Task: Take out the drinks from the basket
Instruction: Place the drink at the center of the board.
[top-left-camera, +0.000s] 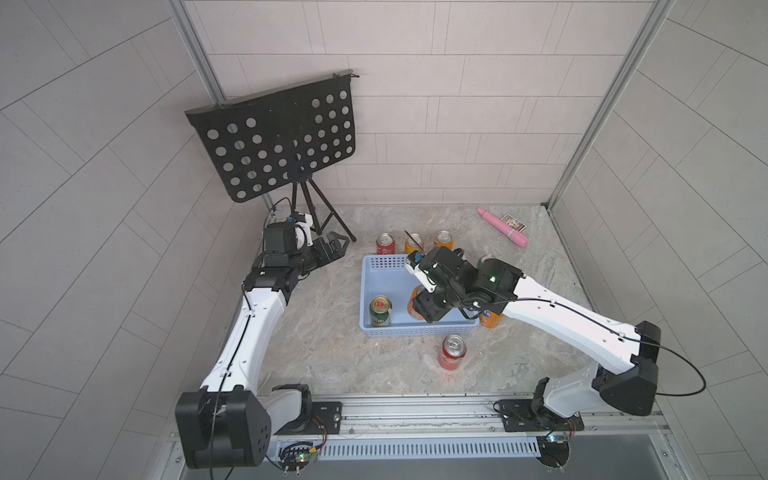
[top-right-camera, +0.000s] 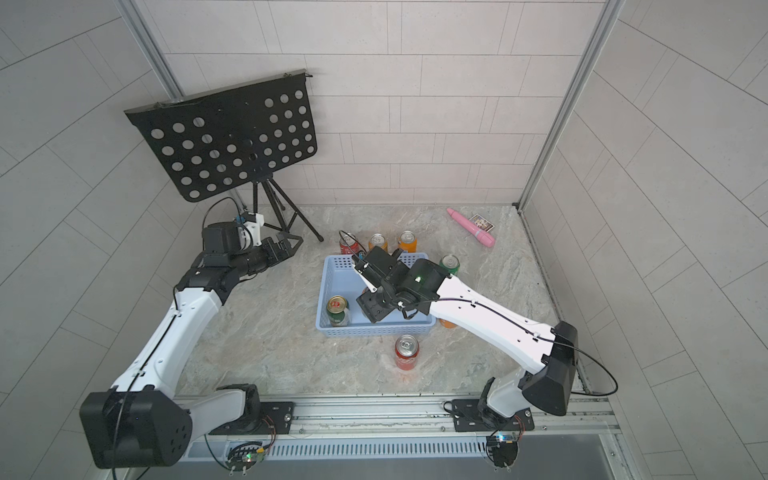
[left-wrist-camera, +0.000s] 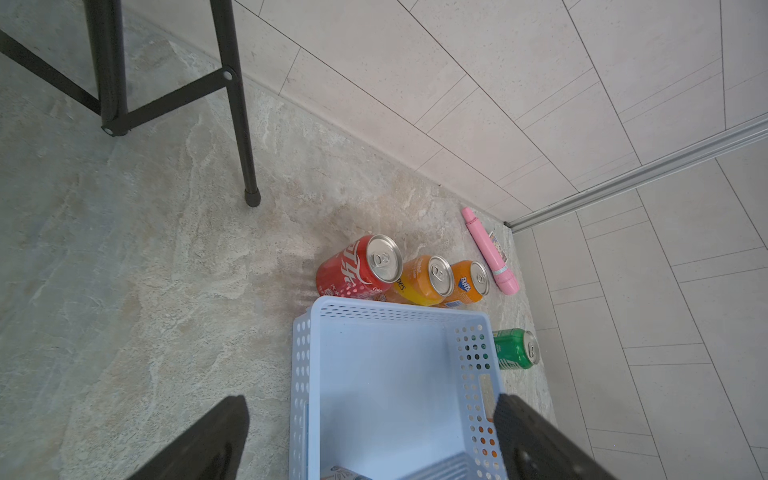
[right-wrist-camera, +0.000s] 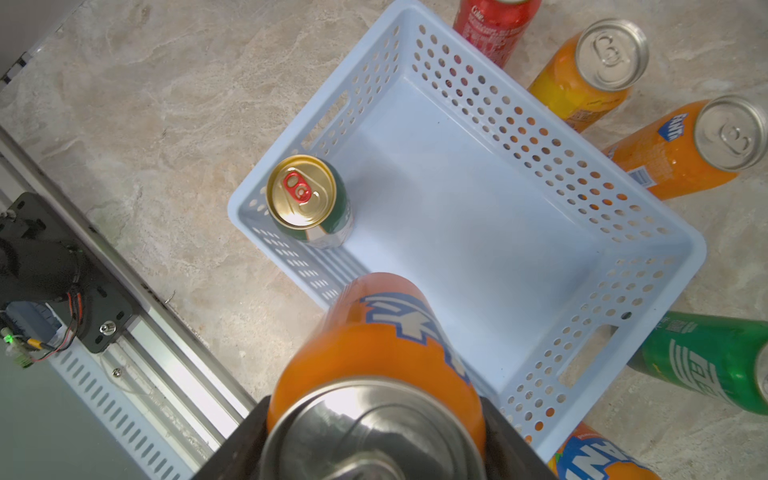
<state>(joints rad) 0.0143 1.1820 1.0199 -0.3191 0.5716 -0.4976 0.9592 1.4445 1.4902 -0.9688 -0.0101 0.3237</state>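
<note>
The light-blue basket (top-left-camera: 415, 330) (top-right-camera: 374, 330) (right-wrist-camera: 498, 174) lies mid-table. In its front left corner stands a green can with a gold top (top-left-camera: 380, 311) (top-right-camera: 337, 311) (right-wrist-camera: 309, 203). My right gripper (top-left-camera: 428, 309) (right-wrist-camera: 374, 419) reaches down into the basket's front part and is shut on an orange can (top-left-camera: 415, 307) (right-wrist-camera: 386, 345) just under its silver top. Whether that can touches the basket floor I cannot tell. My left gripper (top-left-camera: 338, 245) (top-right-camera: 291, 245) (left-wrist-camera: 370, 401) hangs open and holds nothing, left of the basket's far end.
Several cans stand outside the basket: a red one (top-left-camera: 385, 244) and two orange ones (top-left-camera: 413, 244) (top-left-camera: 443, 240) behind it, a green one (top-right-camera: 449, 264) and an orange one (top-left-camera: 490, 320) at its right, a red one (top-left-camera: 452, 352) in front. A pink stick (top-left-camera: 503, 226) lies back right. A black music stand (top-left-camera: 274, 141) rises back left.
</note>
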